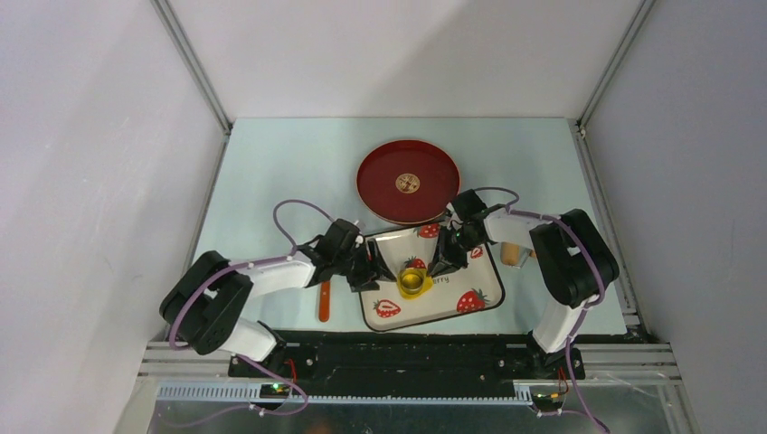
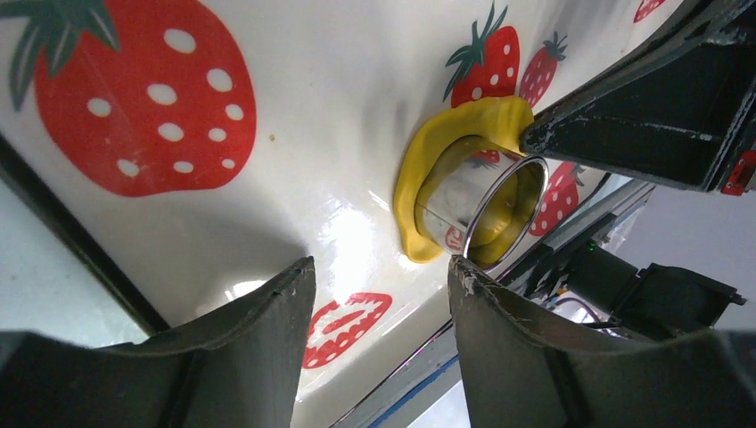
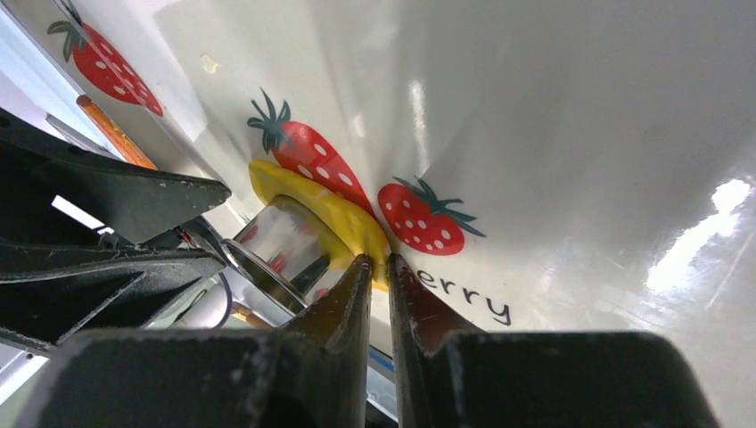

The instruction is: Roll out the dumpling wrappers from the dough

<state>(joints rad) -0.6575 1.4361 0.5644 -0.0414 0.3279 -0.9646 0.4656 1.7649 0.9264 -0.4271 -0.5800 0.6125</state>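
Observation:
The yellow dough (image 1: 413, 284) lies flattened on the strawberry-print tray (image 1: 457, 315), with a round metal cutter (image 1: 414, 282) standing in it. In the left wrist view the dough (image 2: 419, 178) rings the cutter (image 2: 499, 205), and more yellow shows inside it. My left gripper (image 2: 379, 272) is open and empty just left of the cutter, and it shows in the top view (image 1: 378, 271). My right gripper (image 3: 379, 260) is shut on the dough's edge (image 3: 343, 214) beside the cutter (image 3: 276, 241). It sits right of the dough in the top view (image 1: 440, 264). No separate cut-out wrapper shows.
A red plate (image 1: 407, 181) with a gold emblem lies just behind the tray. An orange stick (image 1: 324, 301) lies left of the tray. A wooden piece (image 1: 513, 255) lies at its right, under the right arm. Walls close in on both sides.

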